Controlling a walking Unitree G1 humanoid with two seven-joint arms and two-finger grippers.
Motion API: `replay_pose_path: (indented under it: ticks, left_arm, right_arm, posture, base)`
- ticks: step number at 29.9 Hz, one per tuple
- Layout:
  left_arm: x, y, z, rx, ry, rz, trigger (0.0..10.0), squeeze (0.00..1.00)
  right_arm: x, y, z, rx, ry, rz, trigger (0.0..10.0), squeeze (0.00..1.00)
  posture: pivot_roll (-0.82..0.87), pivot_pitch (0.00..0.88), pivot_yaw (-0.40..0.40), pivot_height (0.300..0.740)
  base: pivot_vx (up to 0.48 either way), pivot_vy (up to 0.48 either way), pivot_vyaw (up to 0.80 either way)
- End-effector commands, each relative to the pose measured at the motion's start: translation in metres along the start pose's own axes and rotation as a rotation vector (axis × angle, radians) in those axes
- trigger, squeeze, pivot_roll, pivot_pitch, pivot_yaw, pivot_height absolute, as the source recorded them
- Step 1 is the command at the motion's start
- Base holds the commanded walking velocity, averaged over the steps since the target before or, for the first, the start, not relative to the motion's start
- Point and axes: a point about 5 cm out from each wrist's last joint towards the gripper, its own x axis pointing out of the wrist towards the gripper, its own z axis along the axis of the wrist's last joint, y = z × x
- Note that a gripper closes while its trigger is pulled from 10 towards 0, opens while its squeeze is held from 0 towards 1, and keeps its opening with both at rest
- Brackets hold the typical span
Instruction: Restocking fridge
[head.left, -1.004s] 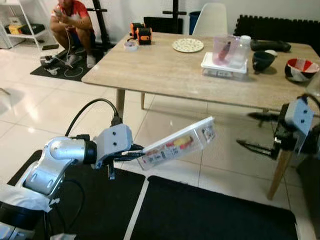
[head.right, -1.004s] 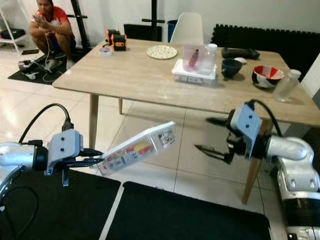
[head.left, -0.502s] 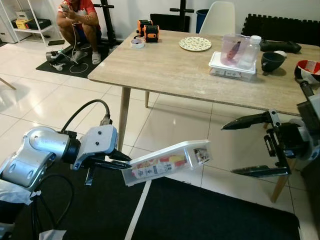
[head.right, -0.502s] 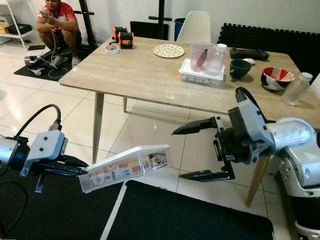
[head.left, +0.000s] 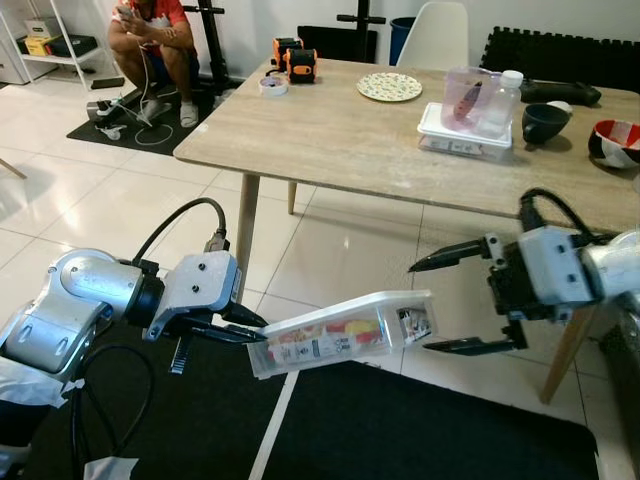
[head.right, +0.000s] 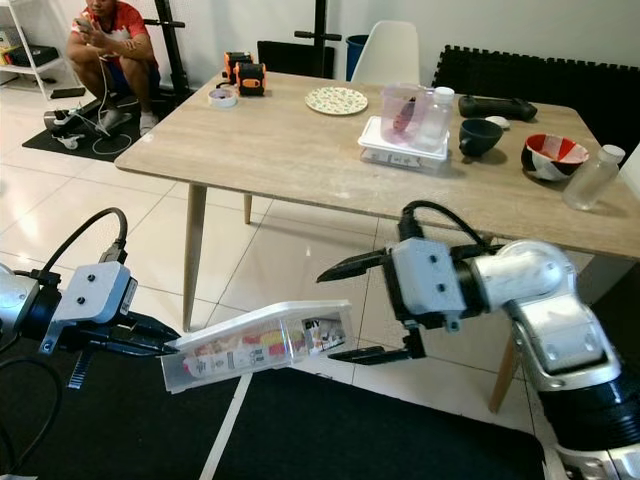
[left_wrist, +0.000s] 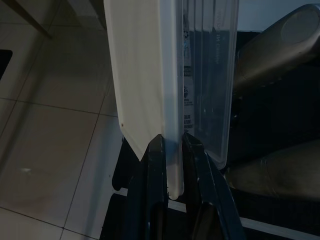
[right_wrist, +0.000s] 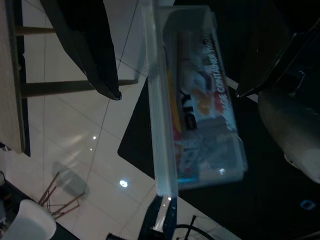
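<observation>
Left pincer (head.left: 243, 330) clamps clear lidded container (head.left: 340, 333), colourful labels inside; right pincer (head.left: 440, 305) wide open, empty.

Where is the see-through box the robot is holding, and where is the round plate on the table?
see-through box (head.left: 340, 335), left eye view, middle of its labelled side.
round plate (head.left: 389, 87), left eye view, centre of its face.

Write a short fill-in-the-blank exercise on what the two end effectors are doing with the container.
1. The left end effector grips the clear plastic container by its ____.
2. The right end effector is ____, its fingers above and below the container's far end.
3. The container hangs over the ____, in front of the wooden table.

Missing words: lid; open; floor
</observation>
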Motion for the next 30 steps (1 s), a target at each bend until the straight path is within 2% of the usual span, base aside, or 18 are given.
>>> replay_pose_path:
  ticks: [1, 9, 11, 14, 21, 30]
  left_arm:
    - [-0.003, 0.0, 0.008, 0.026, -0.022, -0.007, 10.0, 0.0]
    - [-0.003, 0.0, 0.009, 0.031, -0.025, -0.009, 10.0, 0.0]
    - [-0.003, 0.0, 0.01, 0.035, -0.025, -0.008, 10.0, 0.0]
    - [-0.003, 0.0, 0.011, 0.037, -0.026, -0.007, 10.0, 0.0]
    - [-0.001, 0.0, 0.012, 0.04, -0.032, -0.008, 10.0, 0.0]
    - [0.001, 0.001, 0.017, 0.057, -0.045, -0.014, 10.0, 0.0]
  right_arm:
    - [0.003, 0.002, -0.001, -0.004, 0.008, 0.016, 10.0, 0.0]
    - [0.009, 0.011, 0.002, 0.032, -0.027, 0.082, 10.0, 0.0]
    - [0.013, 0.019, 0.0, 0.059, -0.032, 0.13, 10.0, 0.0]
    - [0.016, 0.023, -0.003, 0.065, -0.032, 0.145, 10.0, 0.0]
    - [0.021, 0.021, -0.005, 0.052, -0.03, 0.126, 10.0, 0.0]
    - [0.041, 0.015, -0.011, -0.003, 0.011, 0.056, 10.0, 0.0]
  posture:
    - [-0.09, 0.046, -0.002, 0.74]
    - [-0.09, 0.046, -0.004, 0.74]
    - [-0.09, 0.048, -0.002, 0.74]
    - [-0.09, 0.048, -0.002, 0.74]
    - [-0.09, 0.048, -0.002, 0.74]
    - [-0.09, 0.049, 0.003, 0.74]
  base:
    - [0.0, 0.0, 0.0]
    - [0.0, 0.0, 0.0]
    - [0.0, 0.0, 0.0]
    - [0.0, 0.0, 0.0]
    - [0.0, 0.0, 0.0]
    - [0.0, 0.0, 0.0]
